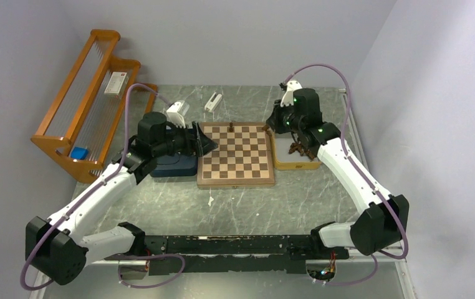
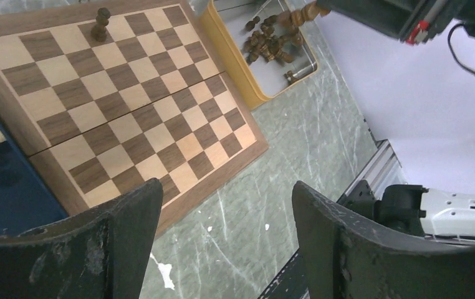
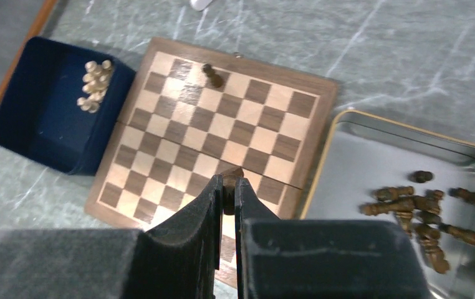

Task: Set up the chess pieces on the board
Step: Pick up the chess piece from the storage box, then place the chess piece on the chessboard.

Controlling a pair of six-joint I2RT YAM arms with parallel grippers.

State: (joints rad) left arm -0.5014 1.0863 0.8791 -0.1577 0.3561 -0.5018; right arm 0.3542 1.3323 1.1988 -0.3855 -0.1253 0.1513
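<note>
The chessboard (image 1: 235, 163) lies mid-table, and one dark piece (image 1: 230, 126) stands on its far row. That piece also shows in the left wrist view (image 2: 101, 23) and the right wrist view (image 3: 211, 76). My right gripper (image 3: 229, 182) is shut on a dark piece (image 3: 232, 172) and holds it above the board's right side, near the far right corner (image 1: 268, 128). Several dark pieces (image 3: 419, 208) lie in the yellow tray (image 1: 297, 164). Cream pieces (image 3: 95, 84) stand in the dark blue tray (image 1: 172, 167). My left gripper (image 2: 225, 190) is open and empty, by the board's left edge (image 1: 207, 144).
An orange wooden rack (image 1: 85, 106) stands at the far left against the wall, with a blue item (image 1: 79, 152) and a white card (image 1: 116, 83) in it. One small white object lies behind the board. White specks mark the table in front of the board.
</note>
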